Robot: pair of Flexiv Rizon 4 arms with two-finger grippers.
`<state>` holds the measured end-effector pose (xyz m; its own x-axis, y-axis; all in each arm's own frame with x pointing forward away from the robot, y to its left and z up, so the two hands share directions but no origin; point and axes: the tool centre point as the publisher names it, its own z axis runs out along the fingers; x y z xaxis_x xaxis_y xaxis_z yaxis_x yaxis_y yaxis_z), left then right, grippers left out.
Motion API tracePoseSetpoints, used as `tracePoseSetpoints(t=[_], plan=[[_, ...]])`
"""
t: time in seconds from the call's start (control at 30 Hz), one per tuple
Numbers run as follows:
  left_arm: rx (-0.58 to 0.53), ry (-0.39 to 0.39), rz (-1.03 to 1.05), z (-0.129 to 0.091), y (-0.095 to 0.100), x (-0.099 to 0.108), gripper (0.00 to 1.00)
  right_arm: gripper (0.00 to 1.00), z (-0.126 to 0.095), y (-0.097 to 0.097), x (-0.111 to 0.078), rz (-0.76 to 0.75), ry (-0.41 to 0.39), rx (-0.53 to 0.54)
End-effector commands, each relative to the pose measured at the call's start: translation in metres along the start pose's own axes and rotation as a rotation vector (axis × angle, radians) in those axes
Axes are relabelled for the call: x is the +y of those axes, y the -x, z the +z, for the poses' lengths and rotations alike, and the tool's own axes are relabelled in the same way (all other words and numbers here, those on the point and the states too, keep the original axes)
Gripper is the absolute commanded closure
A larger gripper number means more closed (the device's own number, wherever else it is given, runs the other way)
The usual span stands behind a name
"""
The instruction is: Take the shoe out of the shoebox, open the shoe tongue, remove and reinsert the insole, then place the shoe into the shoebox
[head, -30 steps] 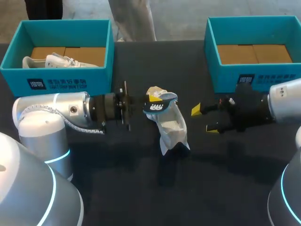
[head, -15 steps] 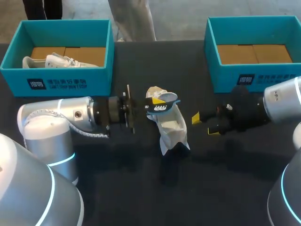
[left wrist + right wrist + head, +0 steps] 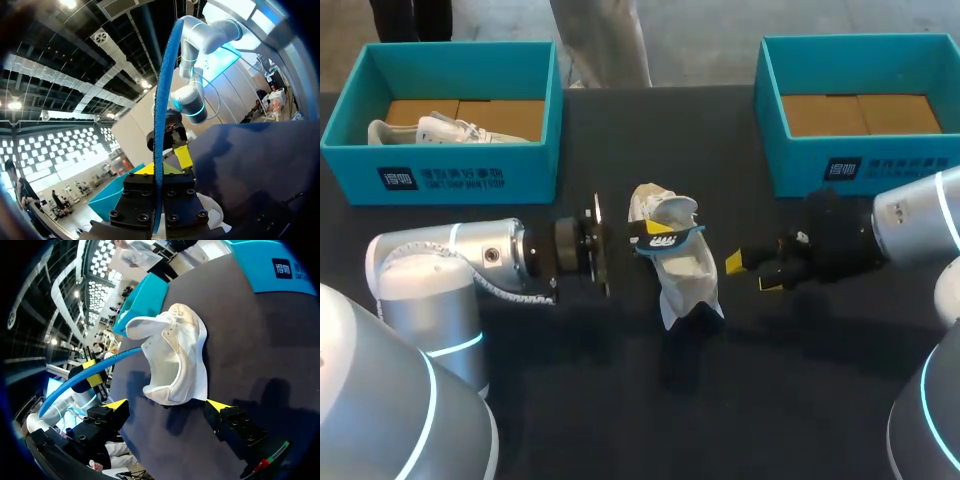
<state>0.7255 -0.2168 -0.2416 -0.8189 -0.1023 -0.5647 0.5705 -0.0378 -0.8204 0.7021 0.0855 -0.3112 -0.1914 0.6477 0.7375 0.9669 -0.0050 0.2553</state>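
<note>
Our left hand [image 3: 655, 232] is clamped on the thin blue insole [image 3: 670, 238], held at the upper end of the white fabric shoe [image 3: 685, 272]; we cannot tell whether they touch. The shoe lies on the dark counter [image 3: 620, 400] between the teal cardboard shoebox on our left [image 3: 460, 175], which holds a second white shoe [image 3: 430, 128], and the teal shoebox on our right [image 3: 860, 170]. Our right hand [image 3: 752, 272] hovers just beside the shoe, fingers spread, holding nothing.

Our dark worktop [image 3: 620, 400] carries the left shoebox [image 3: 450, 160] and the right shoebox [image 3: 800, 165] at its far edge. A white shoe [image 3: 685, 265] lies nearer, between them.
</note>
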Motion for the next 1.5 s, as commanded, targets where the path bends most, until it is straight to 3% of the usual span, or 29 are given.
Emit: tracePoseSetpoints(t=[0.03, 0.4, 0.97, 1.5], plan=[[-0.003, 0.001, -0.007, 0.004, -0.003, 0.006, 1.0, 0.0, 0.006, -0.002, 0.0, 0.005, 0.013, -0.014], [-0.03, -0.009, -0.051, 0.003, -0.008, 0.018, 1.0, 0.0, 0.006, -0.002, 0.0, 0.005, 0.013, -0.014], [-0.037, -0.042, -0.115, 0.008, -0.012, 0.023, 1.0, 0.0, 0.019, 0.02, -0.008, -0.046, -0.073, -0.018], [-0.06, -0.013, -0.126, 0.02, -0.014, 0.036, 1.0, 0.0, 0.023, 0.021, -0.002, -0.079, -0.102, -0.014]])
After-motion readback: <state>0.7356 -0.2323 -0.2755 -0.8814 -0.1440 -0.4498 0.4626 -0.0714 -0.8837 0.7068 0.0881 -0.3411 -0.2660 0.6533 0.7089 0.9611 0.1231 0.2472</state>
